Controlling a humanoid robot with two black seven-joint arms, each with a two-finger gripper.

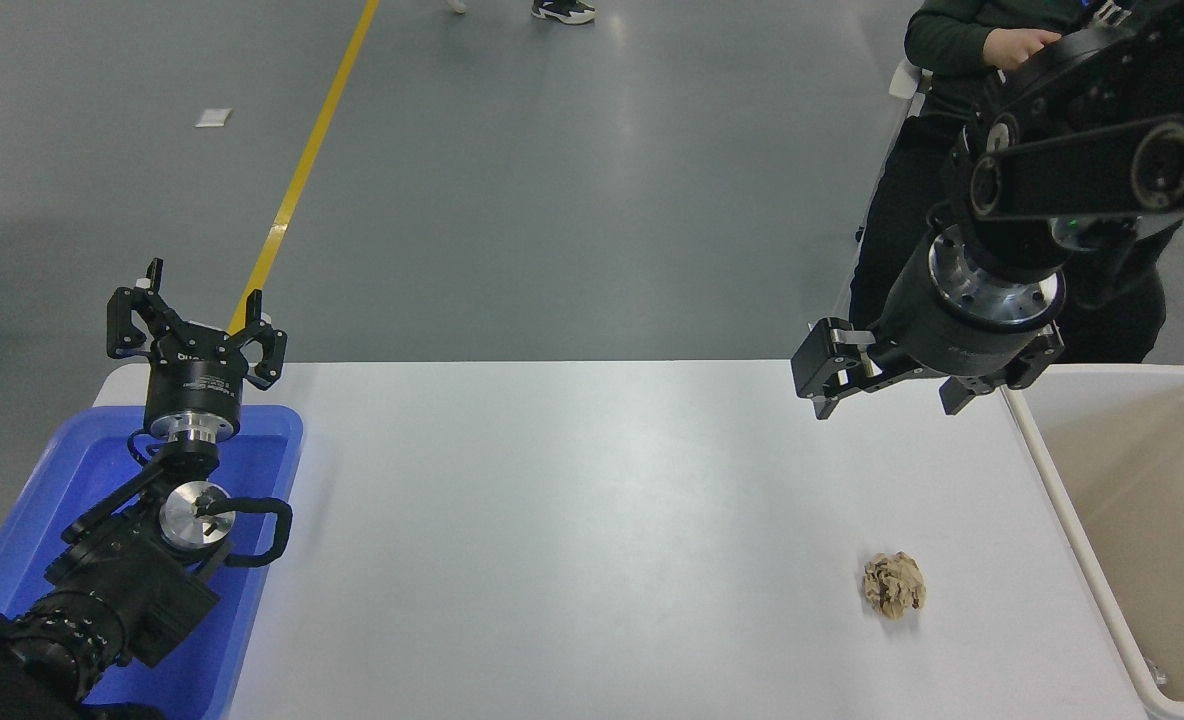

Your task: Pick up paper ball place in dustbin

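— Where do we stand?

— At the reach. The ball (893, 584) lies untouched on the tabletop (572, 520), near its right edge and toward the near side, with the bin (1037, 440) just off that edge.

— And our right pincer (887, 385)?

— It hangs over the far right corner, fingers apart, holding nothing, well apart from the ball. The left pincer (192, 335) sits parked over the blue tray (272, 425) at the left edge, also spread.

— So what does the next move ask of us?

— We judge it needs a pull toward the near edge and a descent, jaws straddling the ball before closing.
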